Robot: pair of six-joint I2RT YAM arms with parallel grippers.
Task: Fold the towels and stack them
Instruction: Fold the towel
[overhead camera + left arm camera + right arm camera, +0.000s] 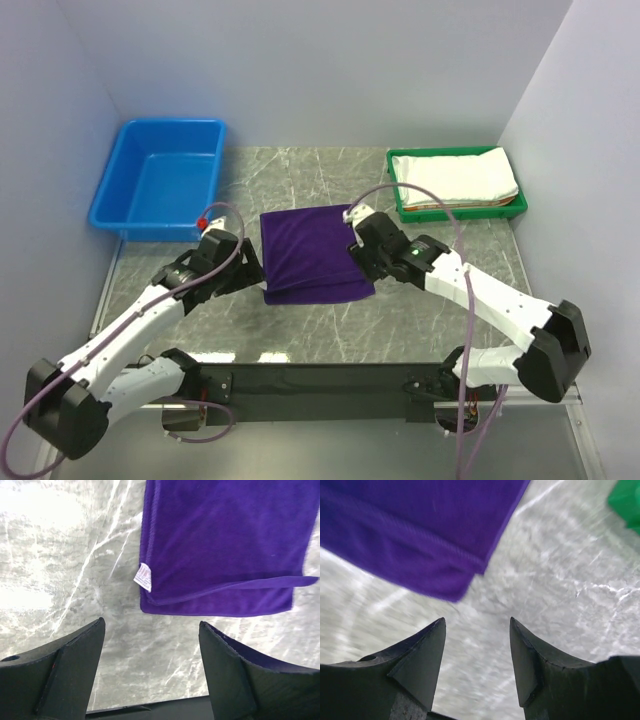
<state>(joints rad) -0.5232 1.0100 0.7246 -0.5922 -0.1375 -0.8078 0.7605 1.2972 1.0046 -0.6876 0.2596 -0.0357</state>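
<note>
A dark purple towel (pixel 313 253) lies folded in two layers on the marble table, between my two grippers. It also fills the upper right of the left wrist view as the purple towel (pixel 225 545), with a small white label at its left edge. In the right wrist view the purple towel (pixel 420 535) is blurred, at upper left. My left gripper (pixel 151 630) stands open over bare table just off the towel's left side. My right gripper (pixel 477 625) is open too, off the towel's right side. A white towel (pixel 455 178) lies folded in the green tray, on top of an orange one.
A blue tub (pixel 158 180) stands at the back left, close to the left arm. The green tray (pixel 460 208) sits at the back right. Grey walls close in the table on both sides and at the back.
</note>
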